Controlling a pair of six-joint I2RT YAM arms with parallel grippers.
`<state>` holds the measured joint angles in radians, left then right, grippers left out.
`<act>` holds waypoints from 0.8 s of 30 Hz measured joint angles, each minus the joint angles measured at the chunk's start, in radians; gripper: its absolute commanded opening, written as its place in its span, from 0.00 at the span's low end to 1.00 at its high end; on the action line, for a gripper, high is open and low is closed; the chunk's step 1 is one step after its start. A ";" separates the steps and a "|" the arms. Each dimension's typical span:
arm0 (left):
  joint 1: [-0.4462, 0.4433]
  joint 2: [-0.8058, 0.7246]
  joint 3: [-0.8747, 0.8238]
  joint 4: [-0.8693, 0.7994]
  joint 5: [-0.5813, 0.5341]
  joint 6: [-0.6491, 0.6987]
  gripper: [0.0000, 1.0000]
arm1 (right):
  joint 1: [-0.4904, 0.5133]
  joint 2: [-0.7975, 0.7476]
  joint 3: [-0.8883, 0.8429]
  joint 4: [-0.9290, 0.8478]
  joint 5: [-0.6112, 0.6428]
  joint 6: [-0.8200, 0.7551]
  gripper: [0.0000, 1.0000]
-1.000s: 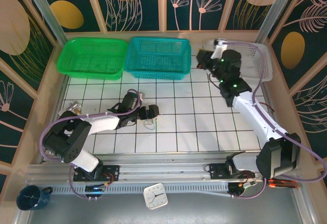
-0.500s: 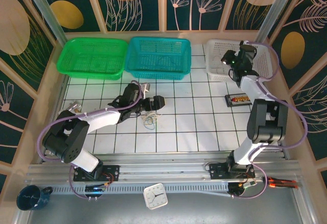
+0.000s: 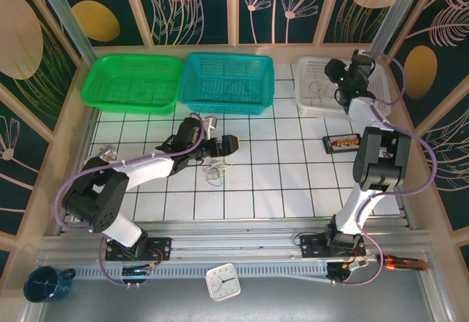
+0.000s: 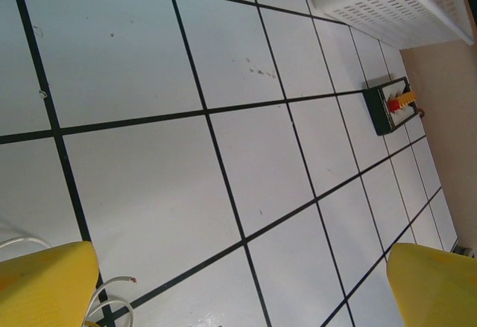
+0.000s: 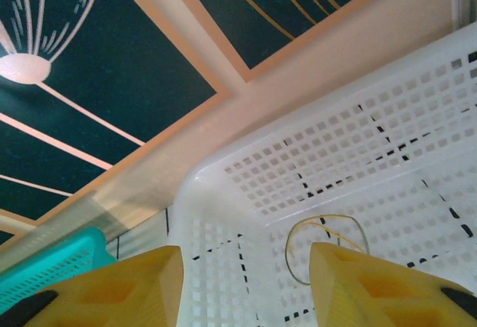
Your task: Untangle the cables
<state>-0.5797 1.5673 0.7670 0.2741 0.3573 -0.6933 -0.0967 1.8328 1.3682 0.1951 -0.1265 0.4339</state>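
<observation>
At about 7 o'clock from the left gripper (image 3: 228, 146), the cables (image 3: 214, 173) lie in a small loose heap on the tiled surface (image 3: 278, 183); that gripper is spread wide, holding nothing. Toward 1 o'clock, the right gripper (image 5: 246, 267) hangs over the white basket (image 5: 387, 156), parted and empty, above one tan loop (image 5: 326, 220).

lab rig: tiled table (image 3: 278, 183), mounting rail (image 3: 242, 249)
</observation>
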 measured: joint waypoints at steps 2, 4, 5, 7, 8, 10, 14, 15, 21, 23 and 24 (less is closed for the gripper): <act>0.000 0.003 0.000 0.000 0.001 0.000 0.99 | 0.002 0.000 0.000 0.008 -0.011 0.009 0.49; 0.000 0.003 0.000 0.000 -0.001 0.000 0.99 | 0.009 -0.009 -0.013 0.023 -0.025 0.016 0.50; 0.000 0.003 0.000 0.000 -0.002 0.000 0.99 | 0.014 -0.017 -0.023 0.028 -0.029 0.018 0.50; 0.000 0.003 0.000 -0.002 -0.010 0.000 0.99 | 0.035 -0.047 -0.055 0.034 -0.038 0.019 0.50; 0.000 0.003 0.000 -0.002 -0.017 0.001 0.99 | 0.048 -0.064 -0.071 0.035 -0.040 0.019 0.50; 0.000 0.001 0.000 -0.010 -0.032 0.000 0.99 | 0.085 -0.111 -0.110 0.036 -0.048 0.020 0.51; 0.011 -0.031 0.000 -0.034 -0.072 0.000 0.99 | 0.188 -0.230 -0.193 0.034 -0.055 0.021 0.53; 0.017 -0.047 -0.001 -0.039 -0.082 0.000 0.99 | 0.220 -0.265 -0.218 0.033 -0.054 0.021 0.54; 0.059 -0.142 -0.025 -0.045 -0.131 0.000 0.99 | 0.413 -0.430 -0.371 0.035 -0.030 0.031 0.57; 0.070 -0.164 -0.037 -0.050 -0.140 0.000 0.99 | 0.479 -0.456 -0.427 0.038 -0.020 0.050 0.59; 0.075 -0.175 -0.043 -0.056 -0.146 0.000 0.99 | 0.517 -0.462 -0.455 0.038 -0.013 0.062 0.60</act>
<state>-0.5049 1.3926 0.7238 0.2184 0.2115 -0.6933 0.4202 1.3708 0.9131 0.2329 -0.1390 0.4961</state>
